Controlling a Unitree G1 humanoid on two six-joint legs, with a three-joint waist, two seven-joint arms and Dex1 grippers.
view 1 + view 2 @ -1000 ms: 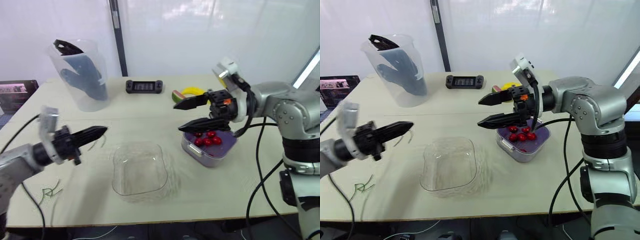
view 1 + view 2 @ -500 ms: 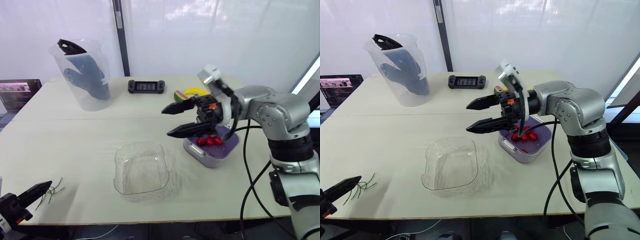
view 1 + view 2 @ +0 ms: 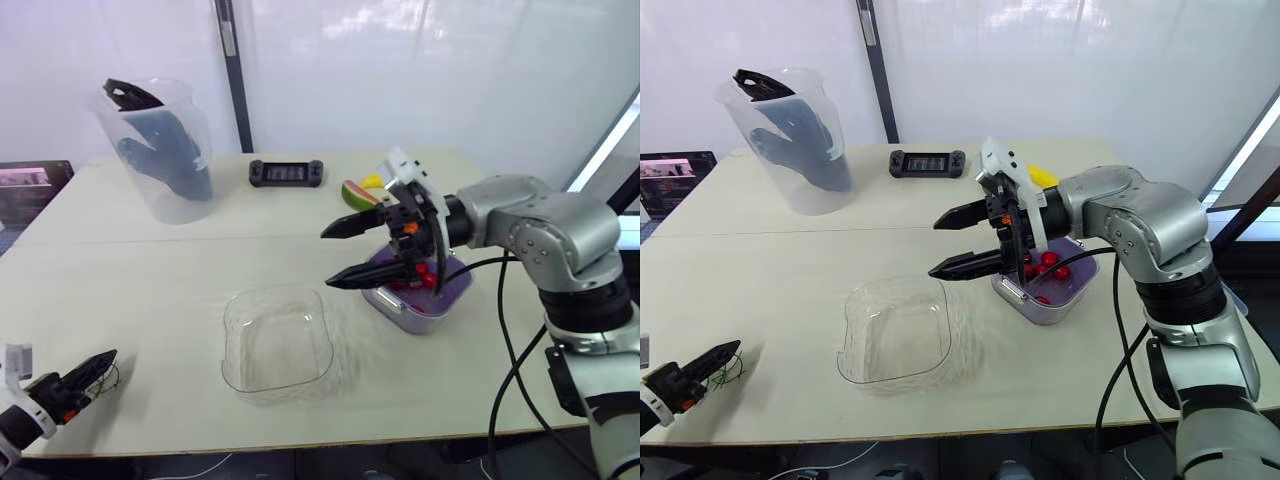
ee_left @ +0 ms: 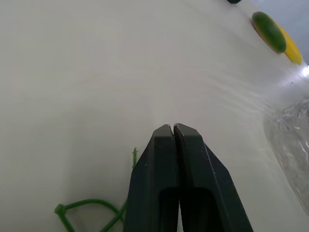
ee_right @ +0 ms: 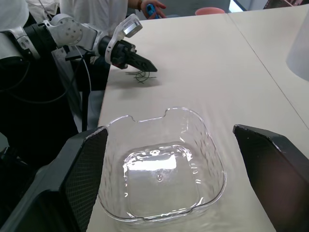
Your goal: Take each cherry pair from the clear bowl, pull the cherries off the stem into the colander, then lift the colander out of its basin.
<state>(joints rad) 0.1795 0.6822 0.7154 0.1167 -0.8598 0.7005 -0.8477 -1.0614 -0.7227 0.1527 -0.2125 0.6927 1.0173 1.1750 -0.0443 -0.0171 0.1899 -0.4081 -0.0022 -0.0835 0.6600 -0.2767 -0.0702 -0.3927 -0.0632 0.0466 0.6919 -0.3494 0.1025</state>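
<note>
Nearest of all, off the clear bowl's (image 3: 278, 340) left corner and at the front edge of the table (image 3: 150, 260), the left gripper (image 3: 92, 366) is found with its fingers pressed together, just beside a small tangle of green stems (image 3: 728, 368). A second ago it was held up level with the bowl's left side; it has since been dropped down and back to this discard spot. No stem is still pinched; none is seen between the tips.

No cherries are seen in the bowl. The right gripper (image 3: 328, 260), fingers spread wide, has hardly moved and still hangs by the colander (image 3: 384, 297), pointing toward the bowl. The cherries (image 3: 425, 275) are gathered in the colander, which sits in its basin (image 3: 1055, 305) just right of the bowl.

From this it is judged that the stemming is done and only the lift of the colander remains.

Bare tabletop is left all round the bowl, widest on its left. Beyond the bowl, well apart from it, a jug (image 3: 165, 150), a controller (image 3: 287, 172) and toy fruit (image 3: 358, 191) are ranged near the far edge.
</note>
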